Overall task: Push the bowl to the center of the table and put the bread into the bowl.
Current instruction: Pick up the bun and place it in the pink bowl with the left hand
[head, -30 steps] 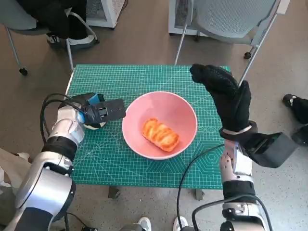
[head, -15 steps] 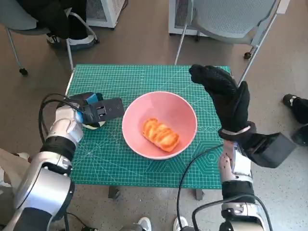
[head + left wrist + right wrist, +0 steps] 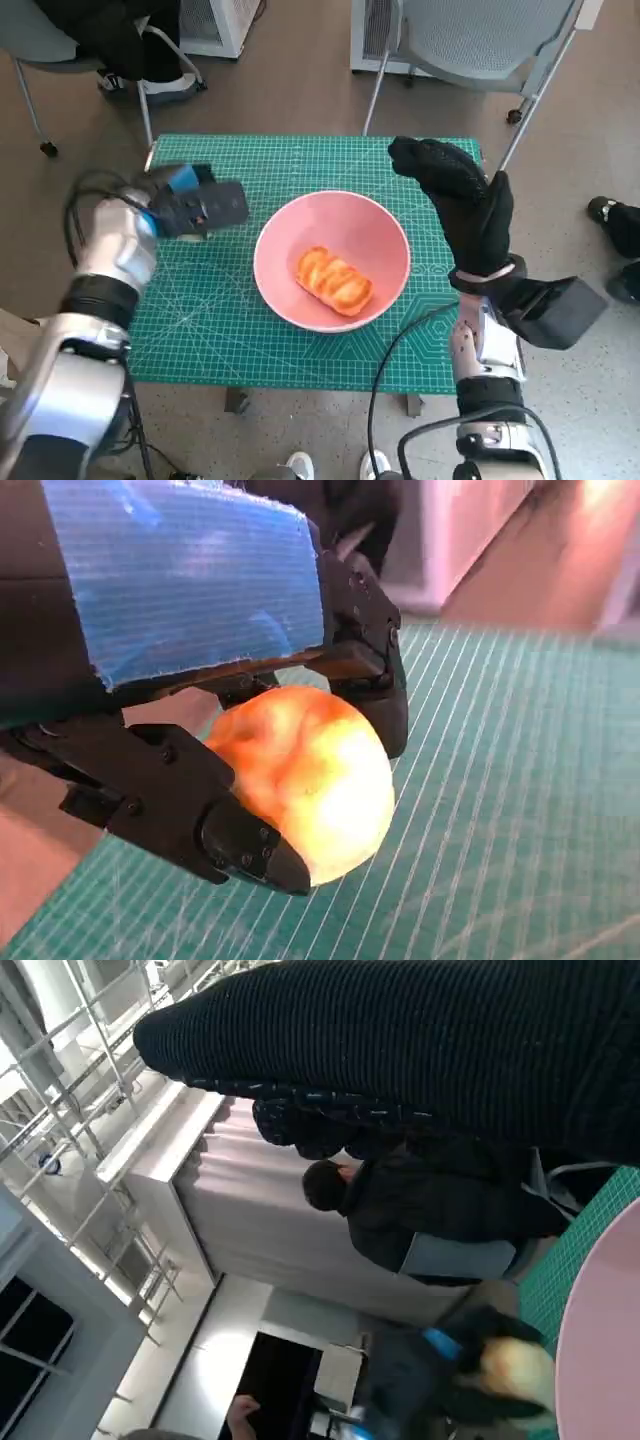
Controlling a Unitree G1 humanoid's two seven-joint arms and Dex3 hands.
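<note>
The pink bowl [image 3: 385, 240] sits near the middle of the green mat, and a golden glazed bread [image 3: 333, 280] lies inside it. In the left wrist view my left hand [image 3: 200, 680] grips a second, round pale-orange bread roll [image 3: 310, 780] between its black fingers, just above the mat. The head view shows that left hand [image 3: 192, 205] blurred, left of the bowl and apart from it, with the roll hidden beneath. My gloved right hand [image 3: 462, 205] is raised beside the bowl's right rim, fingers loosely spread, holding nothing. The bowl's rim [image 3: 600, 1340] also appears in the right wrist view.
The green cutting mat [image 3: 300, 160] covers the small table. A grey chair [image 3: 480, 40] stands behind it and another chair with a seated person [image 3: 110, 40] is at the back left. A person's shoe [image 3: 615, 220] is at the right. Cables hang by both forearms.
My left hand has lifted and moved away from me toward the far left part of the mat, carrying the roll. The right hand, the bowl and the bread in it have barely moved.
</note>
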